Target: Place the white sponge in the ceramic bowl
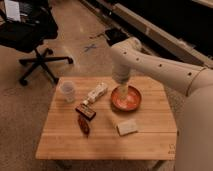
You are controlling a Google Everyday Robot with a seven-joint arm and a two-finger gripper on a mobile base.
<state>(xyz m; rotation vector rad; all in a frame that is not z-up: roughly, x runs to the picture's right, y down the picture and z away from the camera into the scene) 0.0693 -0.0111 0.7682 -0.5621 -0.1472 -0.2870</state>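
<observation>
The white sponge [127, 127], a small cream block, lies on the wooden table [60, 135] in front of the bowl, toward the near edge. The ceramic bowl [134, 102], orange-red with a darker rim, sits at the table's middle right. My white arm comes in from the right and bends down over the bowl. My gripper [122, 93] hangs at the bowl's left inner side, above or just inside it. The sponge lies apart from the gripper, a bowl's width nearer the front.
A translucent plastic cup [68, 91] stands at the back left. A cream labelled box [97, 93] lies between cup and bowl. A dark packet [86, 111] and a brown oblong item [83, 125] lie left of the sponge. A black office chair [30, 35] stands behind the table.
</observation>
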